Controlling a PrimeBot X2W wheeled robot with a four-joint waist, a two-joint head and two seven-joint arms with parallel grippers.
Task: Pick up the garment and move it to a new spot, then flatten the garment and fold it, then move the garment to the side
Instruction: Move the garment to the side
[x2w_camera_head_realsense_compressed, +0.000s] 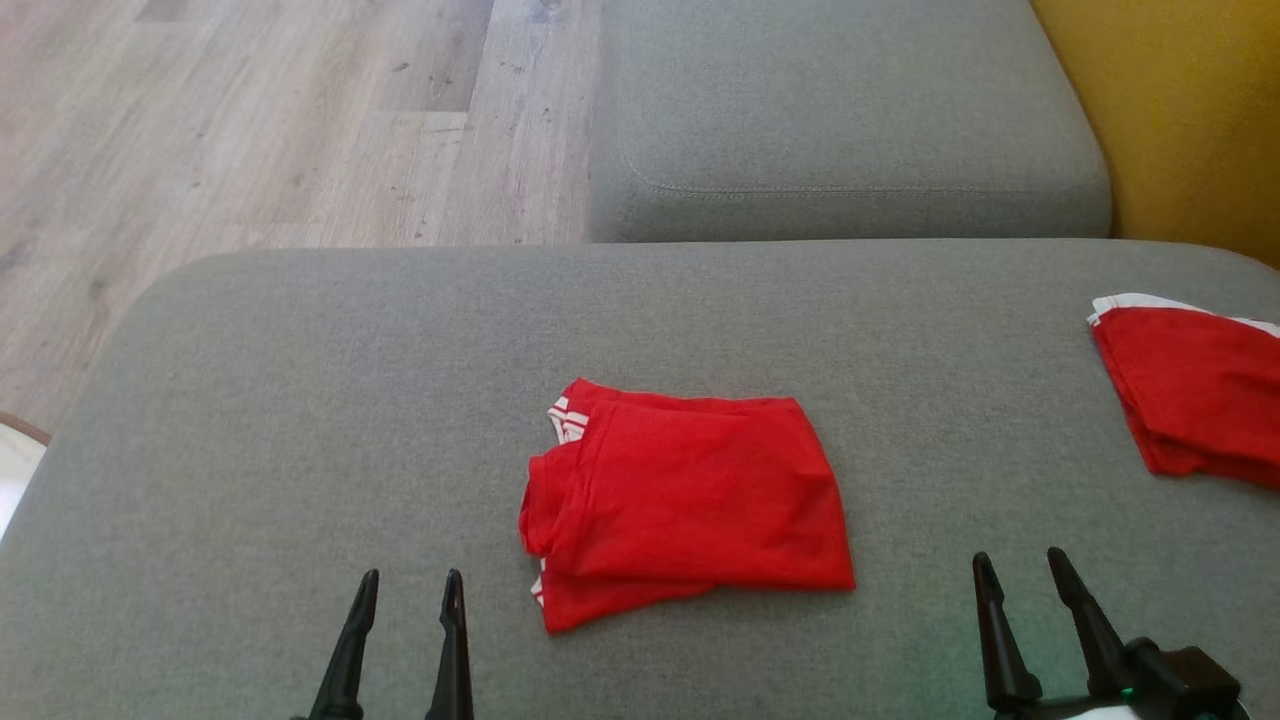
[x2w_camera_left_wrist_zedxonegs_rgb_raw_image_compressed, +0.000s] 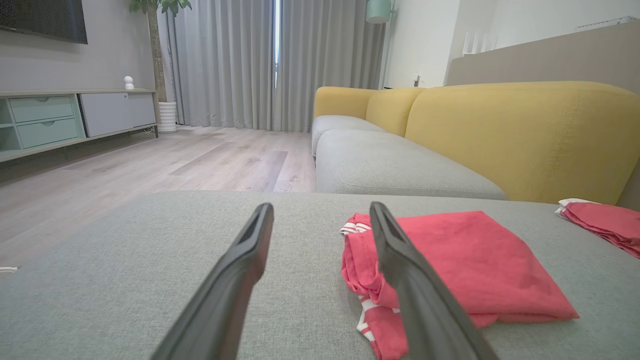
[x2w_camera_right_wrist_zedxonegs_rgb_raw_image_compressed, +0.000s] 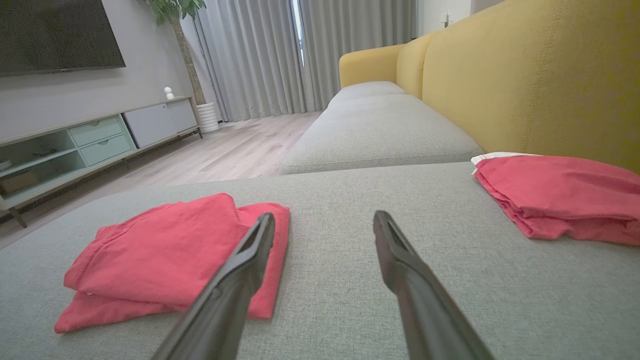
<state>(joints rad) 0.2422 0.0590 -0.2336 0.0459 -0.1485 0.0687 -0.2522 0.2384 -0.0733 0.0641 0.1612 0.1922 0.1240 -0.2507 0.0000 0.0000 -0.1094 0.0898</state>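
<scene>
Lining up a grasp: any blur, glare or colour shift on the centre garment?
Head view: sharp, evenly lit, folded garment saturated red. Left wrist view: garment washed to pink, curtain gap blown out, left pincer slightly soft up close. Right wrist view: same pink cast, no glare.

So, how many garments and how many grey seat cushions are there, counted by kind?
Red folded garments: 2, the middle garment and the right garment
Grey seat cushions: 3, the near cushion and the two far cushions
Total: 5
</scene>
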